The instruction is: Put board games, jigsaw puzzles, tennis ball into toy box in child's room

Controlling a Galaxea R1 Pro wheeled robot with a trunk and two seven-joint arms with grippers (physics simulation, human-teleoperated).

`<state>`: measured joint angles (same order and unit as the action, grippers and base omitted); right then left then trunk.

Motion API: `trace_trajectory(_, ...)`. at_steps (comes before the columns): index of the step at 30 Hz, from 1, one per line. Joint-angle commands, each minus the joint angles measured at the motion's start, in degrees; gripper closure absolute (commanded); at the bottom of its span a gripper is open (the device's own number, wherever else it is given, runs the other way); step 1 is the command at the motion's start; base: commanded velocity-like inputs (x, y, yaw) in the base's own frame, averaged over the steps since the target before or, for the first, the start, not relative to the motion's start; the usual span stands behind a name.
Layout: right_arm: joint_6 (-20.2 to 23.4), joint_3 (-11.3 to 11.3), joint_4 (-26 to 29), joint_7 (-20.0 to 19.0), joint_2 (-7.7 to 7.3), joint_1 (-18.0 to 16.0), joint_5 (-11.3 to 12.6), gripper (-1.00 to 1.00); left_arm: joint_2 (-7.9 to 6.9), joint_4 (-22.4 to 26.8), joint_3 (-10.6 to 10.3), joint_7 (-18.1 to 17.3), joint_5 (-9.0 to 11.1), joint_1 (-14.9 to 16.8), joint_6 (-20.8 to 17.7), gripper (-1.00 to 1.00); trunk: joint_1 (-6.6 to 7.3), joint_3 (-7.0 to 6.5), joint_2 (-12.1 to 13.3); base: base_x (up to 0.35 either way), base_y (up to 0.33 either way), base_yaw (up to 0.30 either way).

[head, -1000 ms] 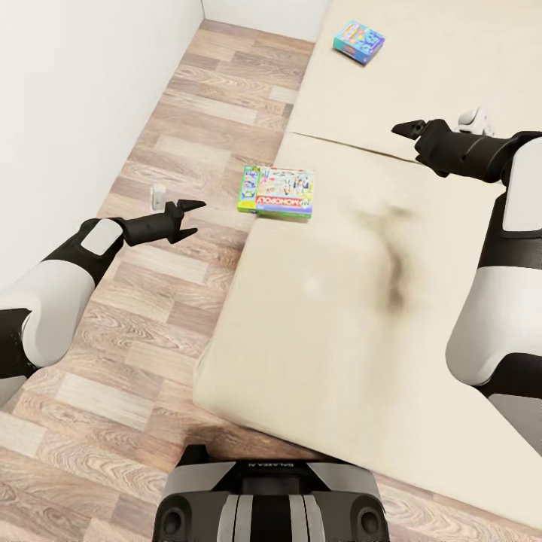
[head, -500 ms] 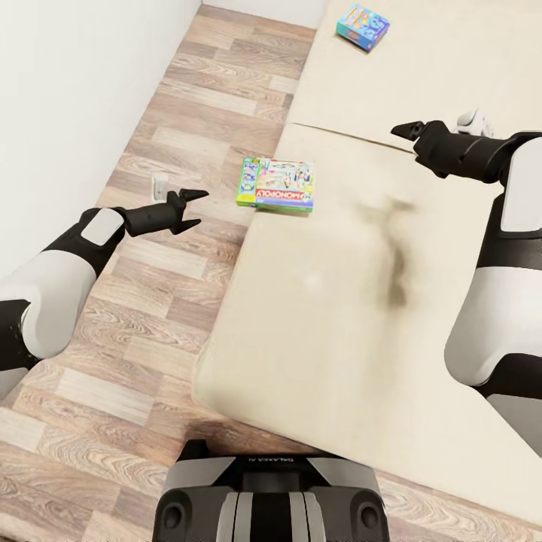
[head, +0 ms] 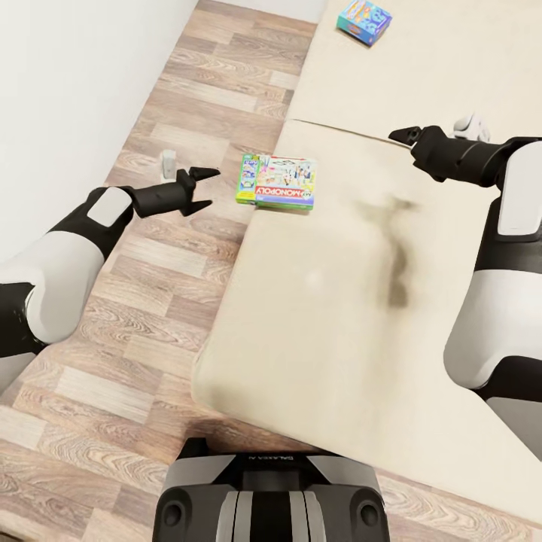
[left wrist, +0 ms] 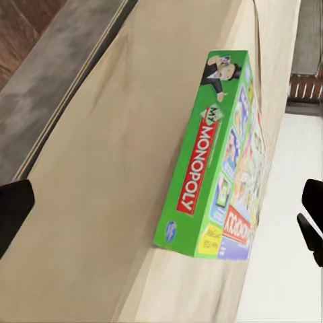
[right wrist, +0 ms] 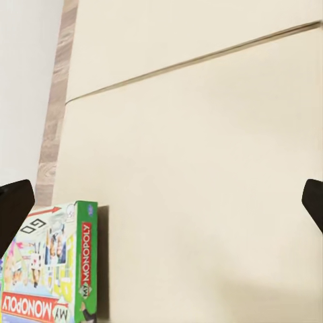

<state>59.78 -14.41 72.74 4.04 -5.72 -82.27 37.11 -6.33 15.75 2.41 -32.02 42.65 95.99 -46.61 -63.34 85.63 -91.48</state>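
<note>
- Here, closest to us, the robot's base [head: 271, 497] stands on the wood floor [head: 113, 354] at the near corner of the bed [head: 354, 316].
- Next out, our left gripper [head: 202, 188] hangs over the floor beside the bed's edge, fingers spread and holding nothing, and it points at the Monopoly box [head: 277, 183].
- That board game lies flat at the mattress edge, with 1 end poking out over the floor toward the left gripper; in the left wrist view its green side [left wrist: 202, 175] faces the fingers squarely.
- We judge it light and rigid, a cardboard box with a slick printed skin, so a flat pinch may slide.
- The overhanging end looks like the best hold to us: 1 finger above the lid, 1 below, across its thin dimension, since its face is too wide to span.
- The lid may be loose, so we would keep the box level.
- Across the mattress, our right gripper [head: 403, 136] hovers above the seam between the 2 mattress sections, parted and empty.
- Farthest off, the light-blue board game [head: 363, 19] rests on the far section, well apart from both grippers.
</note>
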Motion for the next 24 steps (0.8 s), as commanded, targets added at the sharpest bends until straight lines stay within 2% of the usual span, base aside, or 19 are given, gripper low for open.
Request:
trace_trajectory(1, 0.2, 0.0, 0.0, 0.4, 0.0, 0.0, 0.5, -1.0, 0.28, 0.0, 0.2, -0.1, -0.2, 0.4, -0.3, -1.0, 0.0, 0.03, 0.0, 0.0, 0.0, 0.0)
trace_trajectory(10, 0.2, -0.1, 0.1, 0.4, 0.01, 0.1, 0.5, -1.0, 1.03, 0.0, 0.2, 0.0, -0.3, 1.7, -0.9, -1.0, 0.0, 0.07, 0.0, 0.0, 0.0, 0.0)
trace_trajectory(24, 0.2, -0.3, 0.6, 0.4, -0.15, 0.0, 0.5, -1.0, 1.3, 0.0, 0.3, 0.0, -0.2, 2.6, -1.3, -1.0, 0.0, 0.08, 0.0, 0.0, 0.0, 0.0)
